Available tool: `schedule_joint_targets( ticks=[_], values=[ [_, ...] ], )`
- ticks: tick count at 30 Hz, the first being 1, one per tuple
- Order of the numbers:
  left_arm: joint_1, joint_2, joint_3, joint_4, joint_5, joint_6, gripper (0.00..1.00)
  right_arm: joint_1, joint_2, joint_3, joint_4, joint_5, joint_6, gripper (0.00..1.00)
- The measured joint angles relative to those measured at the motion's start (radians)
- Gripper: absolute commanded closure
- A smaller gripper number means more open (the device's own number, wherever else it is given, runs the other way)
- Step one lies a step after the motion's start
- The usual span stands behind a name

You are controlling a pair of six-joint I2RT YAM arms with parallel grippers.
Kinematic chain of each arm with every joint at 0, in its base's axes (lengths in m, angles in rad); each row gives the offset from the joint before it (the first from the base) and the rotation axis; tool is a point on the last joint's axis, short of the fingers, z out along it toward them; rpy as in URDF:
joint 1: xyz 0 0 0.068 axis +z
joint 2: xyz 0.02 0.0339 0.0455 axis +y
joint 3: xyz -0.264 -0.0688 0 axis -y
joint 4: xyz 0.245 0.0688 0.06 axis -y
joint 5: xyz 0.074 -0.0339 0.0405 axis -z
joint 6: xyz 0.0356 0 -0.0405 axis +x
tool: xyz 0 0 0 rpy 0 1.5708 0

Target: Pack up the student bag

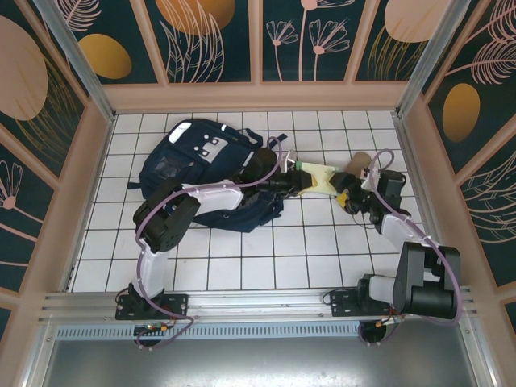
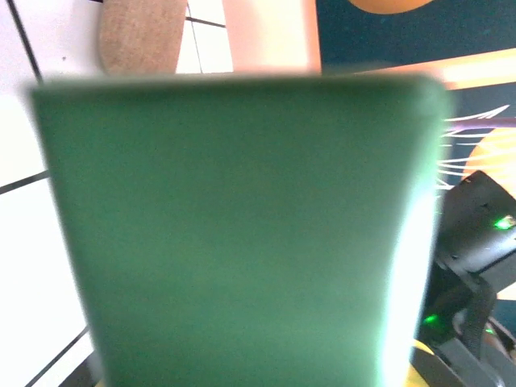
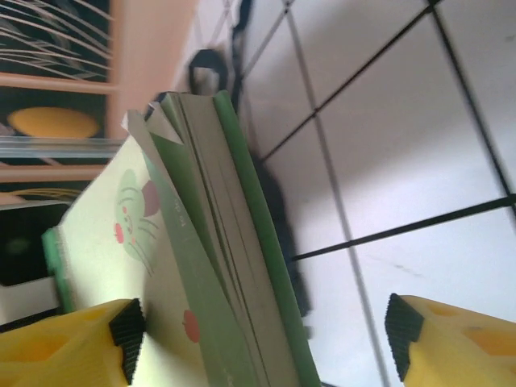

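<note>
The student bag (image 1: 189, 157), a big navy backpack with white patches, lies at the back left of the tiled floor. A thin notebook (image 1: 320, 179) with a pale green cover hangs to its right, between the two arms. My left gripper (image 1: 297, 182) is shut on the notebook's left end, and its green cover (image 2: 242, 234) blurs close to the left wrist camera. My right gripper (image 1: 347, 196) stands open around the notebook's other end. In the right wrist view the notebook (image 3: 218, 242) is edge-on between the yellow fingers (image 3: 72, 347), and the right pad is well clear of it.
A brown felt-like pouch (image 1: 359, 161) lies on the tiles just behind the right gripper and appears again as the pouch (image 2: 141, 32) in the left wrist view. Pink walls with dark leaf panels enclose the floor. The right arm (image 2: 476, 242) is close beside the notebook.
</note>
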Motion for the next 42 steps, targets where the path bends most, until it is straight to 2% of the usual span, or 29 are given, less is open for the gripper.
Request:
schedule_joint_targets(
  ticks=[1,5,6,7,8,11,13,16,20,25,29,34,38,40,42],
  values=[
    [0.0,-0.003,-0.005,0.009,0.005,-0.006,1.0,-0.009,-0.001,-0.01,0.034,-0.033,0.025,0.38],
    [0.0,-0.013,-0.027,0.031,0.018,-0.026,0.98,-0.027,-0.011,-0.023,0.117,-0.121,0.077,0.91],
    [0.0,-0.013,-0.031,0.031,0.018,-0.03,0.93,-0.032,-0.018,-0.023,0.128,-0.136,0.088,0.98],
    [0.004,-0.013,-0.034,0.031,0.021,-0.03,0.83,-0.034,-0.027,-0.023,0.134,-0.14,0.097,1.0],
    [0.006,-0.014,-0.034,0.032,0.025,-0.029,0.71,-0.035,-0.036,-0.024,0.133,-0.14,0.099,1.0],
    [0.006,-0.037,-0.033,-0.017,0.015,0.009,0.54,-0.037,-0.055,-0.024,0.13,-0.144,0.098,1.0],
    [0.011,-0.057,-0.02,-0.111,-0.008,0.071,0.53,-0.038,-0.066,-0.024,0.121,-0.143,0.097,1.0],
    [0.028,-0.088,0.055,-0.338,-0.123,0.211,0.51,-0.038,-0.075,-0.024,0.092,-0.131,0.087,1.0],
    [0.042,-0.129,0.177,-0.615,-0.362,0.4,0.5,-0.038,-0.099,-0.024,0.056,-0.105,0.074,1.0],
    [0.044,-0.159,0.243,-0.862,-0.692,0.588,0.46,-0.037,-0.114,-0.025,0.039,-0.088,0.066,1.0],
    [0.043,-0.137,0.243,-1.002,-0.878,0.692,0.43,-0.035,-0.119,-0.025,0.031,-0.08,0.066,1.0],
    [0.042,-0.119,0.175,-1.056,-0.978,0.775,0.4,-0.034,-0.124,-0.029,0.024,-0.079,0.066,1.0],
    [0.034,-0.118,0.15,-1.056,-1.003,0.814,0.43,-0.03,-0.125,-0.04,0.021,-0.072,0.066,1.0],
    [0.024,-0.116,0.146,-1.055,-1.015,0.829,0.6,-0.027,-0.125,-0.044,0.019,-0.068,0.067,1.0],
    [0.015,-0.113,0.146,-1.051,-1.025,0.847,0.84,-0.022,-0.125,-0.045,0.019,-0.063,0.067,1.0]
  ],
)
